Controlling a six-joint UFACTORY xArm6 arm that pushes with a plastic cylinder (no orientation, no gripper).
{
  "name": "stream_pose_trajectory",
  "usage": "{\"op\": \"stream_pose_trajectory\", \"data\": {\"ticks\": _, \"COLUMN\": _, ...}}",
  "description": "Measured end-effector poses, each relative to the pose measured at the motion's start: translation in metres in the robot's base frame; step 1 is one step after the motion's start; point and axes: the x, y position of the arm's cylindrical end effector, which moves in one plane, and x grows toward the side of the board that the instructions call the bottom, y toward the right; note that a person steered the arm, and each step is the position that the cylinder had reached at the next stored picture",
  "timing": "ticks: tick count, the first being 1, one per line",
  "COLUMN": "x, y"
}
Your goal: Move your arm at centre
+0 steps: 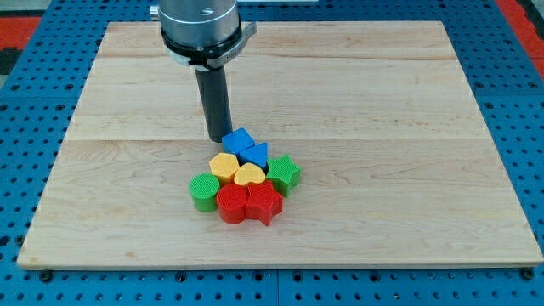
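My tip [218, 138] rests on the wooden board [382, 127], just left of and touching or nearly touching a blue cube [239, 139]. Below that lies a tight cluster of blocks. A blue triangle [255, 155] sits right under the cube. A yellow hexagon [224, 166] and a yellow heart [250, 176] lie in the middle. A green star [285, 172] is at the right, a green cylinder [204, 190] at the left. A red cylinder [231, 204] and a red star [264, 202] form the bottom row.
The rod hangs from a grey round mount [201, 25] at the view's top. The board lies on a blue perforated table [25, 110], with a red area [21, 21] at the top left corner.
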Motion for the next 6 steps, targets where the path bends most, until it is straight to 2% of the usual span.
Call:
{"op": "stream_pose_trajectory", "data": {"ticks": 1, "x": 0.000, "y": 0.001}}
{"op": "stream_pose_trajectory", "data": {"ticks": 2, "x": -0.019, "y": 0.024}}
{"op": "stream_pose_trajectory", "data": {"ticks": 3, "x": -0.044, "y": 0.094}}
{"op": "stream_pose_trajectory", "data": {"ticks": 4, "x": -0.035, "y": 0.133}}
{"op": "stream_pose_trajectory", "data": {"ticks": 5, "x": 0.027, "y": 0.167}}
{"op": "stream_pose_trajectory", "data": {"ticks": 6, "x": 0.049, "y": 0.159}}
